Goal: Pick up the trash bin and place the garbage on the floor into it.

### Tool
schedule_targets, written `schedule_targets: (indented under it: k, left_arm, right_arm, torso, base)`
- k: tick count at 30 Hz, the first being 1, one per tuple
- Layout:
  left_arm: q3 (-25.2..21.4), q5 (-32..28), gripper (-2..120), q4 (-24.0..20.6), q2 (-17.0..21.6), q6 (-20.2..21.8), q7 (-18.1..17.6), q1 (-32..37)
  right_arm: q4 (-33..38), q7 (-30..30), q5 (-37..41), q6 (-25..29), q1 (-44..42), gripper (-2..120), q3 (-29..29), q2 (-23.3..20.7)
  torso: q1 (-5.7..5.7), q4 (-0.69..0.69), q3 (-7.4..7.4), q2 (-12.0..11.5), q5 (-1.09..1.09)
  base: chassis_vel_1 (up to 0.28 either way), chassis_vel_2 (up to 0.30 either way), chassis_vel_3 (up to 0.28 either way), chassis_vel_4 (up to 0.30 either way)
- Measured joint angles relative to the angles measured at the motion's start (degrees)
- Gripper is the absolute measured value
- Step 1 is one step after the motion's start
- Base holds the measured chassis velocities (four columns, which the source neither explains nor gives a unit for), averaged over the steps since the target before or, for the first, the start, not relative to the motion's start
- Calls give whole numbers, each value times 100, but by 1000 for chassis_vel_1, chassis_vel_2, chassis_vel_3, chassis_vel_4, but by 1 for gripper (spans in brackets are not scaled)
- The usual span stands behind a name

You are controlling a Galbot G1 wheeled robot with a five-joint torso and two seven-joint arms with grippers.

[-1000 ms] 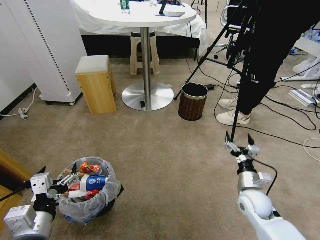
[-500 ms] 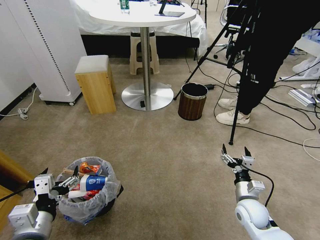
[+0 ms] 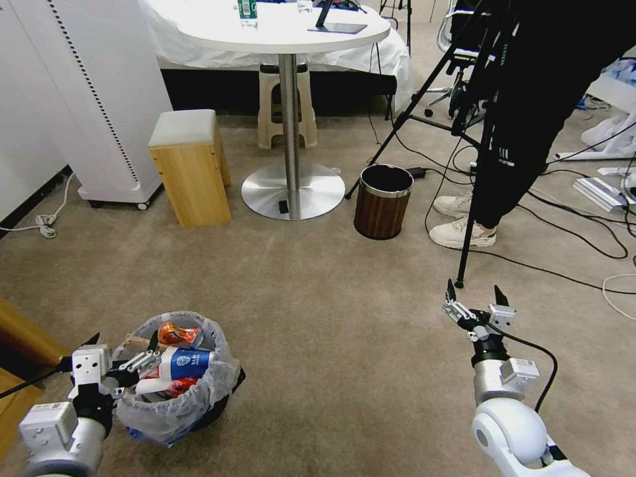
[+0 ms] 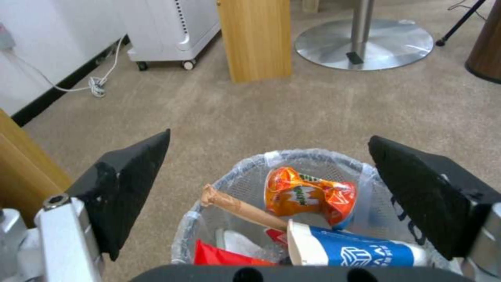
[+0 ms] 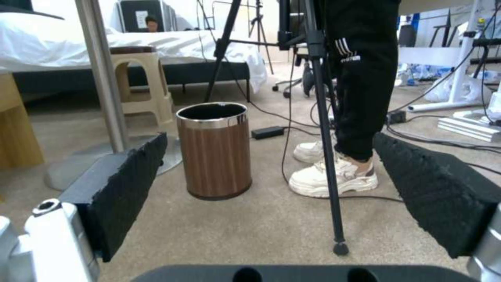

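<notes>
While the lined trash bin (image 3: 177, 391) stood on the tan carpet (image 3: 331, 331) at near left, holding a blue-white cup (image 4: 355, 248) and orange wrapper (image 4: 308, 194), the left gripper (image 3: 119, 354) was spread wide beside its rim, apparently gripping nothing. The right gripper (image 3: 476, 306) hung released at near right. A careless closure could snag the thin liner and tip the bin.

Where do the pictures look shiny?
Head view: the table base gleams under the room light, and the trash bin's bag catches some light too. Left wrist view: the same base shows pale glare. Right wrist view: the wood bin's rim glints bright.
</notes>
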Motion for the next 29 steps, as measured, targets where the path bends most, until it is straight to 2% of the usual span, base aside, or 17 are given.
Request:
schedule_targets:
  k: [29]
  left_arm:
    - [10, -54, 100, 55, 27, -27, -16, -32]
  right_arm:
    - [49, -58, -95, -43, -20, 100, 19, 116]
  torso:
    - [1, 0, 0, 0, 0]
  base:
    - [0, 0, 0, 0]
